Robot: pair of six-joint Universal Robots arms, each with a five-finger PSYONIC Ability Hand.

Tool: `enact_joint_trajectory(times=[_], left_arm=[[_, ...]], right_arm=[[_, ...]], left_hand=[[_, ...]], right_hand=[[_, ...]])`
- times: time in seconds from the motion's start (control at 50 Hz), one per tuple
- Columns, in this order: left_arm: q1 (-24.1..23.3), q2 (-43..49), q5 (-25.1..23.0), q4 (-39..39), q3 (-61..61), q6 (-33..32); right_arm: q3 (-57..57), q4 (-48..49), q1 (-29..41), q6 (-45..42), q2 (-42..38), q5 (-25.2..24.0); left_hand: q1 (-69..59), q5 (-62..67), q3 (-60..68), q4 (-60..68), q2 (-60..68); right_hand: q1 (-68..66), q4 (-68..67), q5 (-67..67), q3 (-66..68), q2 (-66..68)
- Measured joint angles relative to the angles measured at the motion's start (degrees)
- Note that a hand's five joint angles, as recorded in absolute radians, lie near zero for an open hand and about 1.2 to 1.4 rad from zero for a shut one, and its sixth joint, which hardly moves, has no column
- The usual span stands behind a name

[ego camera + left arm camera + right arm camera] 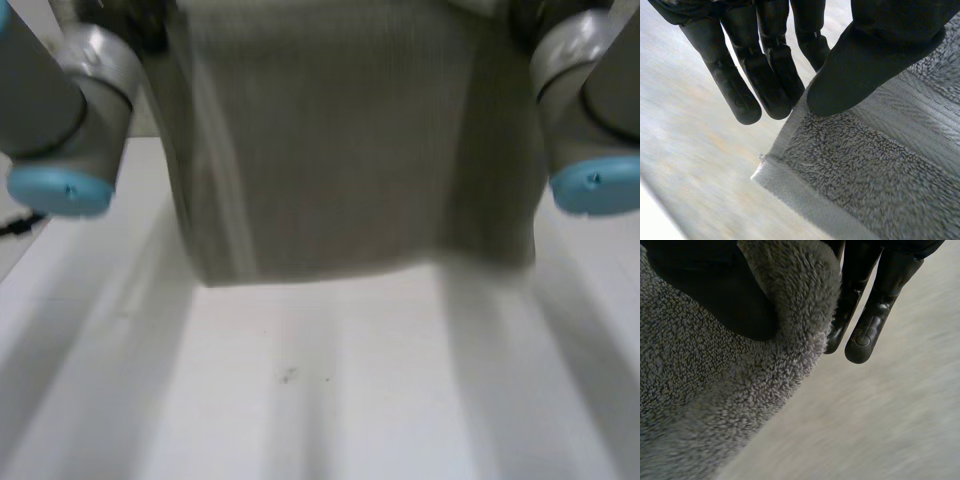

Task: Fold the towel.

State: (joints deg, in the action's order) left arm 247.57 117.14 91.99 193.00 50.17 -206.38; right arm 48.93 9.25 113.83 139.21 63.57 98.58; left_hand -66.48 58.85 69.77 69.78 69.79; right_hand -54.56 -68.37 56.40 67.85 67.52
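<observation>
A grey towel [350,150] hangs in the air between my two arms, its lower edge above the white table [330,390]. In the left wrist view my left hand [860,65] pinches the towel [875,175] near a hemmed corner, thumb on top and straight fingers [765,75] behind the edge. In the right wrist view my right hand [715,290] pinches the fluffy towel edge [740,390] between its thumb and fingers [870,315].
My left arm [70,110] and right arm [590,110], grey with light-blue caps, flank the hanging towel. A small dark speck [287,376] marks the table below it.
</observation>
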Motion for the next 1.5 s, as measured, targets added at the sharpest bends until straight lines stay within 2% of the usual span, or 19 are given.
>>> enact_joint_trajectory(times=[0.04, 0.12, 0.22, 0.36, 0.48, 0.64, 0.72, 0.76, 0.78, 0.88, 1.0, 1.14, 1.26, 1.4, 1.5], left_arm=[[0.06, -1.12, 1.65, 2.0, -2.09, 0.02], [0.13, -3.21, 2.96, 3.99, -1.19, 0.16], [0.28, -6.22, 3.1, 6.11, 9.91, 0.3], [0.37, -5.86, 1.17, 10.28, 31.18, 0.24], [0.35, -3.46, -2.38, 14.0, 45.22, -0.19], [0.87, -5.4, -3.35, 14.48, 54.29, -0.28], [1.44, -7.82, -3.34, 14.31, 56.94, -0.27], [1.86, -9.68, -3.33, 14.22, 58.76, -0.26], [2.04, -10.62, -3.33, 14.2, 59.75, -0.26], [2.38, -13.15, -3.31, 14.24, 62.63, -0.25], [2.34, -14.4, -3.31, 14.37, 64.55, -0.25], [2.3, -15.05, -3.31, 14.42, 65.44, -0.25], [2.25, -15.76, -3.29, 14.38, 66.01, -0.28], [2.14, -16.34, -3.29, 14.32, 67.64, -0.34], [2.22, -16.36, -3.3, 14.33, 68.21, -0.34]], right_arm=[[1.99, 6.45, -0.06, 1.64, 3.06, 0.13], [6.48, 11.89, -0.23, 3.25, 6.55, -0.02], [17.89, 14.84, -0.69, 4.69, 9.83, -0.42], [33.98, 10.44, -0.81, 4.36, 8.67, -0.72], [44.5, 3.88, -0.83, 4.42, 3.03, -0.89], [51.34, -3.67, -0.74, 3.76, 2.48, -1.07], [52.38, -8.27, -0.8, 3.53, 4.51, -1.43], [52.62, -11.47, -0.86, 3.5, 6.72, -2.1], [52.56, -13.17, -0.94, 3.54, 8.32, -2.73], [51.42, -17.0, -1.66, 3.8, 14.04, -5.84], [48.39, -17.8, -2.59, 3.83, 17.63, -9.83], [44.34, -19.16, -2.43, 2.17, 17.49, -15.48], [39.92, -22.5, -2.0, -3.96, 11.54, -19.54], [33.83, -26.63, -1.95, -11.43, 2.59, -20.89], [31.99, -27.12, -2.03, -12.82, -1.74, -21.97]], left_hand=[[0.0, 0.0, 0.0, 0.0, 0.0], [0.0, 0.0, 0.0, 0.0, 0.0], [0.0, 0.0, 0.0, 0.0, 0.0], [0.0, 0.0, 0.0, 0.0, 0.0], [0.0, 0.0, 0.0, 0.0, 0.0], [0.0, 0.0, 0.0, 0.0, 0.0], [0.0, 0.0, 0.0, 0.0, 0.0], [0.0, 0.0, 0.0, 0.0, 0.0], [0.0, 0.0, 0.0, 0.0, 0.0], [0.0, 0.0, 0.0, 0.0, 0.0], [0.0, 0.0, 0.0, 0.0, 0.0], [0.0, 0.0, 0.0, 0.0, 0.0], [0.0, 0.0, 0.0, 0.0, 0.0], [0.0, 0.0, 0.0, 0.0, 0.0], [0.0, 0.0, 0.0, 0.0, 0.0]], right_hand=[[0.0, 0.0, 0.0, 0.0, 0.0], [0.0, 0.0, 0.0, 0.0, 0.0], [0.0, 0.0, 0.0, 0.0, 0.0], [0.0, 0.0, 0.0, 0.0, 0.0], [0.0, 0.0, 0.01, 0.0, 0.0], [0.0, 0.92, -0.06, -0.6, -0.39], [1.0, 5.02, -3.14, -4.51, -4.18], [14.61, 21.42, -18.44, -20.98, -20.63], [26.37, 35.32, -32.71, -34.79, -34.42], [35.62, 47.61, -45.8, -46.94, -45.65], [35.78, 48.12, -46.53, -47.16, -45.65], [35.78, 48.12, -46.54, -47.16, -45.65], [35.78, 48.67, -46.72, -47.7, -46.19], [35.78, 48.68, -46.68, -47.75, -46.2], [35.77, 48.58, -46.51, -47.64, -46.2]])
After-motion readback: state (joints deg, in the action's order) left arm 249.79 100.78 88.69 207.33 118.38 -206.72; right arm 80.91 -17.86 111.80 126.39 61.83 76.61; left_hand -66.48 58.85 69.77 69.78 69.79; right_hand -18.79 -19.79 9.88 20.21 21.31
